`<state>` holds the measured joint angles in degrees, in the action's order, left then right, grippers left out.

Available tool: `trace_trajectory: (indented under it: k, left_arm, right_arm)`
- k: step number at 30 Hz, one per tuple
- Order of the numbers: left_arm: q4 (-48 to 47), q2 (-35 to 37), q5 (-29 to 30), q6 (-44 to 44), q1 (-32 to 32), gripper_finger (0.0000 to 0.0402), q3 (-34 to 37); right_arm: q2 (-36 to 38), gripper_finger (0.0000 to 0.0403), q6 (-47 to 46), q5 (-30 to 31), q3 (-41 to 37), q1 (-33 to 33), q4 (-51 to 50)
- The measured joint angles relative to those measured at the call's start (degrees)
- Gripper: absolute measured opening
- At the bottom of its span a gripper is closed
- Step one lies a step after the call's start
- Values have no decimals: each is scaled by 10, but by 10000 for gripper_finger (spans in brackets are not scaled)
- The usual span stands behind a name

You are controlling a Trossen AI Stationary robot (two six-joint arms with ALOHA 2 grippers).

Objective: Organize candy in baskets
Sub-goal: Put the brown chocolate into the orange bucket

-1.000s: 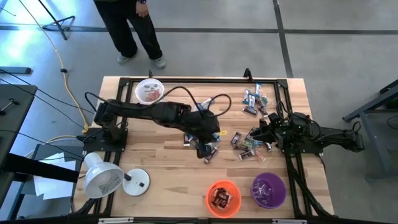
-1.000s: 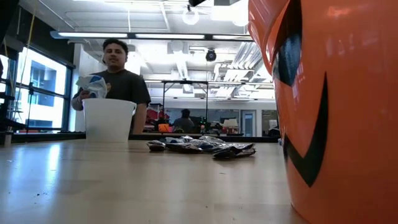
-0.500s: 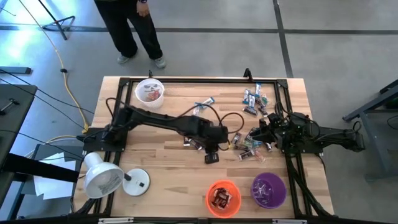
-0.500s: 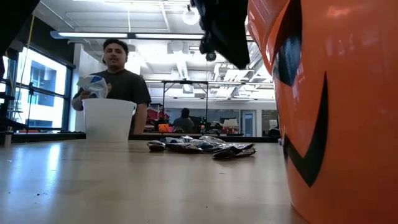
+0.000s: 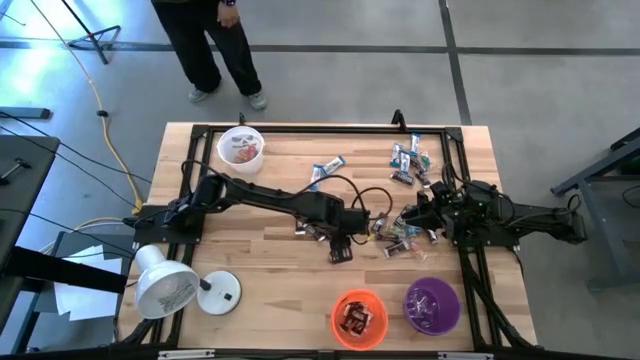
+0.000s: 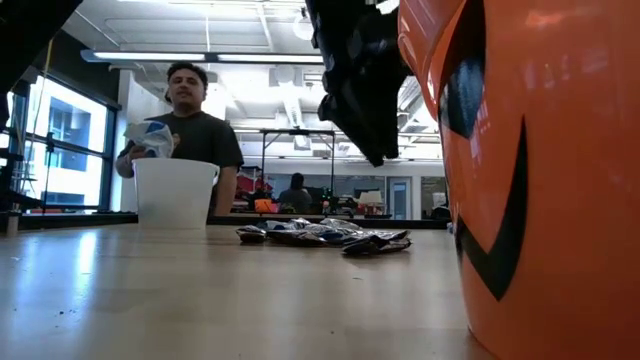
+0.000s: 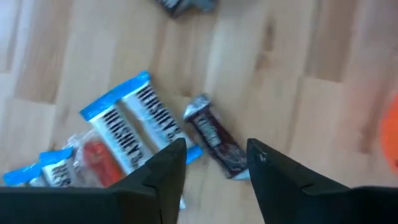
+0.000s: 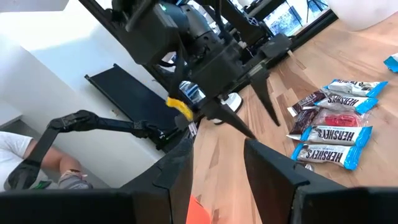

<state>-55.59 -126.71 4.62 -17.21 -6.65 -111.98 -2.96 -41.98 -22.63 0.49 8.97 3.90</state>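
Table: we see a pale wooden table [image 5: 270,260] ringed by a black frame [image 5: 330,128], on a grey floor.
Room: beyond the far edge a person [image 6: 185,115] stands behind the white bucket [image 6: 175,192]; ceiling lights and windows show behind.
Landmark: we place everything from the orange bucket [image 5: 358,318], which sits at the near edge.
Open room: left of the orange bucket the wood lies bare as far as the lamp [image 5: 170,285].
Candy: the main heap of candy [image 5: 400,232] lies beyond the orange bucket, with a smaller scatter [image 5: 408,162] farther off and two blue bars [image 5: 326,170] apart; some candy already lies inside the orange bucket.
Buckets: the purple bucket [image 5: 432,305] stands just right of the orange bucket; the white one is far off at the back left.
Left gripper [image 7: 214,165]: fingers apart, nothing between them, hovering over a dark bar [image 7: 214,142] beside blue-and-white bars [image 7: 134,127], beyond the orange bucket.
Right gripper [image 8: 217,168]: fingers apart, empty as far as we can tell, at the heap's right side.
In the way: a black cable [image 5: 350,188] loops over the wood by the left arm.
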Motion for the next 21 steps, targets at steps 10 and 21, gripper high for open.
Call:
trace_trajectory:
  k: [10,21]
  left_arm:
    - [0,-12,52,-74,0,168,0]
    - [1,-59,40,-119,-15,168,1]
  right_arm:
    - [0,138,0,0,0,0,0]
    - [0,138,0,0,0,0,0]
